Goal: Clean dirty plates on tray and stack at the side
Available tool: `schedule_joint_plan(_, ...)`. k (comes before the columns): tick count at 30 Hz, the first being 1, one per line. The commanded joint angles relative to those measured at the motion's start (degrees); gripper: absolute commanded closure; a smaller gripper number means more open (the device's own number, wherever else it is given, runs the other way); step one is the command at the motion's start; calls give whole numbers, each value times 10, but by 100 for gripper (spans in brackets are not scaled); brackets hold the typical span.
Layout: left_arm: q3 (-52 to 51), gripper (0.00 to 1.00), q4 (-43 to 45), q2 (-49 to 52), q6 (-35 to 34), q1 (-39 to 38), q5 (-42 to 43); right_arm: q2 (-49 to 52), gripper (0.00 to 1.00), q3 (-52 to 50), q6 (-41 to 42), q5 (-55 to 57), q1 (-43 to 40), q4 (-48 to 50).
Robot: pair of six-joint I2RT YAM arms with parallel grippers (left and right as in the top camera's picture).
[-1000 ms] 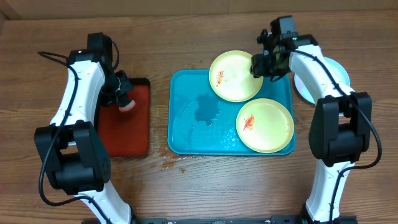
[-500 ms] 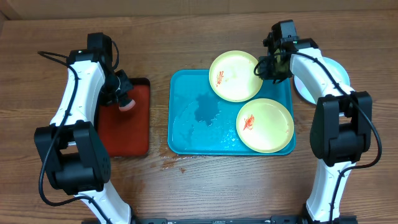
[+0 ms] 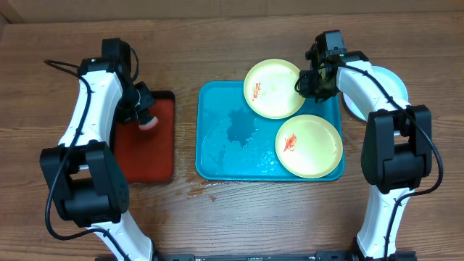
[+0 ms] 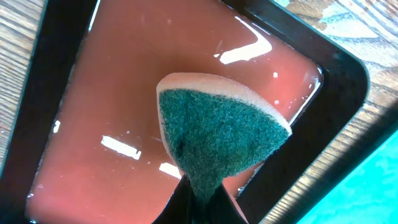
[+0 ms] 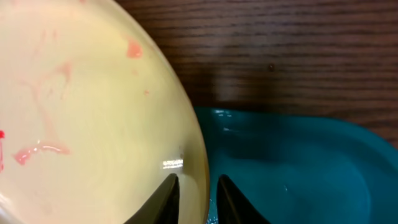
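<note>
The turquoise tray (image 3: 217, 138) holds two pale yellow-green plates with red smears. One is at the back (image 3: 272, 88), the other at the front right (image 3: 308, 145). The light blue plate (image 3: 388, 90) lies on the table to the right, partly hidden by my right arm. My right gripper (image 3: 304, 81) straddles the right rim of the back plate (image 5: 93, 112). Its jaws (image 5: 198, 193) are narrowly apart, one finger over the plate and one outside it above the tray (image 5: 298, 168). My left gripper (image 3: 147, 119) is shut on a green-faced sponge (image 4: 214, 134) above the red tray (image 4: 112, 93).
The red tray with a black rim (image 3: 148, 156) lies left of the turquoise tray. Water is pooled in the turquoise tray's left half (image 3: 239, 130). Small wet spots sit on the wood at its front left corner (image 3: 199, 188).
My right gripper drew back from the back plate's rim toward the right, then returned to the rim. The plates and my left arm have not moved.
</note>
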Motion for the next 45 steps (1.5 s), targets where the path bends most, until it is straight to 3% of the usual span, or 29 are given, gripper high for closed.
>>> schedule_joint_plan(1,-2,96,7,-12,31,0,35,0,82,-1,1,-10,0,10)
schedule_joint_plan(3,-2,96,13,-12,54,0,60,1,83,-1,1,-10,1,12)
schedule_joint_plan(7,-2,96,22,-12,85,-4,104,1,96,-1,1,-12,3,17)
schedule_joint_plan(18,-2,96,53,-12,125,-90,142,1,96,-1,1,-104,46,-24)
schedule_joint_plan(27,-2,96,118,-10,43,-197,125,1,96,-1,62,-104,100,-66)
schedule_joint_plan(38,-2,96,168,41,-58,-291,34,1,96,-1,113,-83,108,-66)
schedule_joint_plan(45,-2,96,197,109,-62,-311,44,1,96,-1,113,-82,108,-68)
